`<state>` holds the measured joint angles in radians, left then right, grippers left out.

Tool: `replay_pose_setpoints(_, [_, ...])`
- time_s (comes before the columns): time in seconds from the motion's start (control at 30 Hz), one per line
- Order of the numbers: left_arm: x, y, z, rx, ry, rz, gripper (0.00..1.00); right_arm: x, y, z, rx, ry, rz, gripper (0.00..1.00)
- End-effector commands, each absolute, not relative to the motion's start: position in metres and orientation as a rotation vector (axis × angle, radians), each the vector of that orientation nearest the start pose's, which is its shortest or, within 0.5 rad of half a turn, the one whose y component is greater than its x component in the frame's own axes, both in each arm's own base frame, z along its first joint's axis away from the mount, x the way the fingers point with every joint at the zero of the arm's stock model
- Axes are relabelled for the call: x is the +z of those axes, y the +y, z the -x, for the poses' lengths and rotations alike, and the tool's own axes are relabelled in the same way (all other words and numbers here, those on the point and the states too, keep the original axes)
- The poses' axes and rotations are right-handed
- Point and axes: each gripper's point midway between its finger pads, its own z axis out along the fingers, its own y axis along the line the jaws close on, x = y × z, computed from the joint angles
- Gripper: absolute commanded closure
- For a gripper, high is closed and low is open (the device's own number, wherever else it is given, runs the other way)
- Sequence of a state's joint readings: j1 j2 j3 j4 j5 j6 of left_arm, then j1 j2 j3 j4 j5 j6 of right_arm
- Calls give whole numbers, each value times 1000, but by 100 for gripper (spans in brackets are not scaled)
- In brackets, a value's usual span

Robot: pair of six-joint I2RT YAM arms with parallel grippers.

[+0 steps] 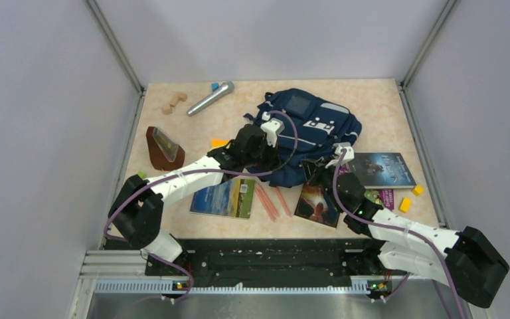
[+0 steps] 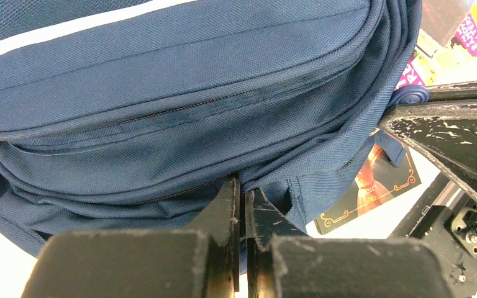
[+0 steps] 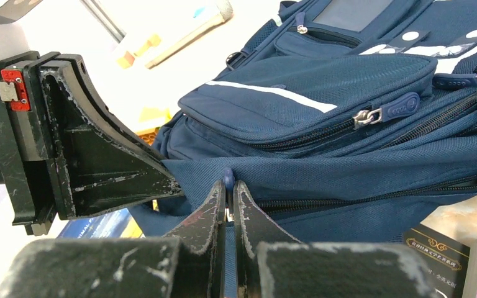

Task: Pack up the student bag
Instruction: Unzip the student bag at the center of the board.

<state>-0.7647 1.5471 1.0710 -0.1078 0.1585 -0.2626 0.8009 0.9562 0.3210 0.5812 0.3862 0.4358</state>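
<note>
The student bag (image 1: 312, 123), navy with light grey stripes, lies on the table's far middle. My left gripper (image 1: 284, 170) is at its near edge, and in the left wrist view its fingers (image 2: 243, 189) are shut on a fold of the bag's blue fabric (image 2: 180, 112) just below a zipper line. My right gripper (image 1: 309, 174) is right beside it. In the right wrist view its fingers (image 3: 228, 186) are shut on a blue zipper pull (image 3: 228, 176) on the bag's (image 3: 348, 118) lower zipper. The bag's lower zipper looks partly open.
Near the bag lie a landscape book (image 1: 224, 197), red sticks (image 1: 269, 201), a dark book with a red figure (image 1: 317, 203), a dark blue book (image 1: 382, 169), a magenta item (image 1: 385, 197) and yellow blocks (image 1: 405, 205). At far left are a brown case (image 1: 164, 149), a silver cylinder (image 1: 210, 98) and wooden pieces (image 1: 174, 103).
</note>
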Motion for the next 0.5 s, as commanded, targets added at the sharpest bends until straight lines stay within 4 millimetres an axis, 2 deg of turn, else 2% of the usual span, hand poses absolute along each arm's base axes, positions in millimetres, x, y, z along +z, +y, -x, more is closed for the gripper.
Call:
replay_pose_setpoints(0.0, [211,-372,-301,-960,1926,-600,100,212,228,-265,741,1572,32,100])
replay_pose_setpoints(0.23, [214,-380,-300,-1017,1913,-588,100,208,235,-267,740,1584,54,100])
replay_pose_setpoints(0.47, [209,-388,-303,-1031,1928,-594,100,209,245,-264,758,1572,83,100])
